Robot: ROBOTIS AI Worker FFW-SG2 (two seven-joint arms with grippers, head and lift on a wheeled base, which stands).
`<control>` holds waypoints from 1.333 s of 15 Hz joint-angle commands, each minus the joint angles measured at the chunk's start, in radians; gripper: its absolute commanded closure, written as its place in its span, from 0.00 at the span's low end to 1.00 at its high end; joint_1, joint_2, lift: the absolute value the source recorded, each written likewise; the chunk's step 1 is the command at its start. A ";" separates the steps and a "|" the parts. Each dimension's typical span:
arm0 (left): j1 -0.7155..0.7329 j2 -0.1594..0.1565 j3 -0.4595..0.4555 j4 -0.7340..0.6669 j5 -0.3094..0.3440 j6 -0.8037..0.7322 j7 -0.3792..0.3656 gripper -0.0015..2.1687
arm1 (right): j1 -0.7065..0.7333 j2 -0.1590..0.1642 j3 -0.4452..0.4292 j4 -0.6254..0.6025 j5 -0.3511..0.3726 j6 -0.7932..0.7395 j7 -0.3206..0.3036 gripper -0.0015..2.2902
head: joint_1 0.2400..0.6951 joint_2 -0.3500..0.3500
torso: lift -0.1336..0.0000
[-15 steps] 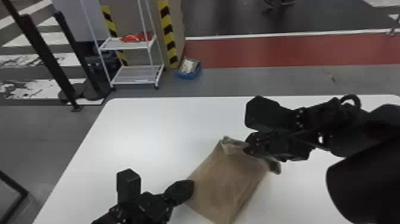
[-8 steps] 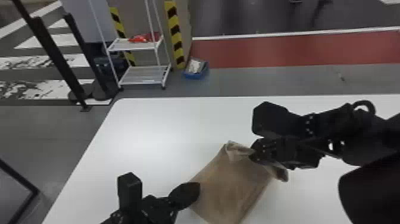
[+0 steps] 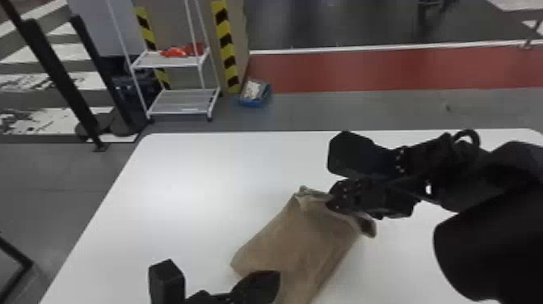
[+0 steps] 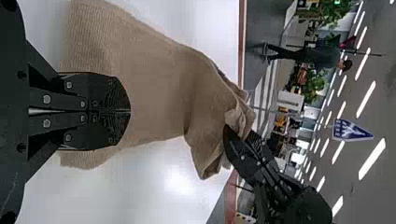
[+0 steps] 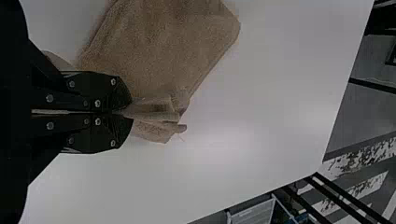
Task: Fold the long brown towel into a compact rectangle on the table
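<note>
No words or numbers can be read. In the left wrist view, a blue sign (image 4: 351, 130) with unclear white marks is high in the far room. At the far left, yellow-and-black warning stripes (image 3: 227, 48) are on a greyish panel (image 3: 169, 24).

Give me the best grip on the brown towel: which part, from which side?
I'd pinch the brown towel by its bunched far edge, coming from the robot's right, where the right gripper is already closed on it. That edge is lifted and gathered, giving the fingers material to close on; the near end looks flatter against the table, so probably harder to catch.
</note>
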 commanded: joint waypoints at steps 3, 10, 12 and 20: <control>0.008 -0.012 -0.044 0.025 -0.037 -0.003 -0.006 0.95 | -0.027 0.008 0.001 0.028 -0.006 -0.015 -0.006 0.49 | 1.00 0.64 | 0.07; -0.019 -0.012 -0.069 0.123 -0.082 -0.025 -0.024 0.95 | -0.073 0.057 0.013 0.102 -0.015 -0.033 -0.009 0.49 | 1.00 0.61 | 0.07; -0.026 -0.012 -0.070 0.132 -0.077 -0.037 -0.024 0.95 | -0.058 0.054 0.020 0.071 -0.021 -0.024 0.000 0.49 | 1.00 0.63 | 0.07; -0.033 -0.012 -0.070 0.141 -0.071 -0.049 -0.026 0.95 | -0.026 0.069 0.075 -0.020 -0.050 0.068 0.032 0.49 | 1.00 0.69 | 0.07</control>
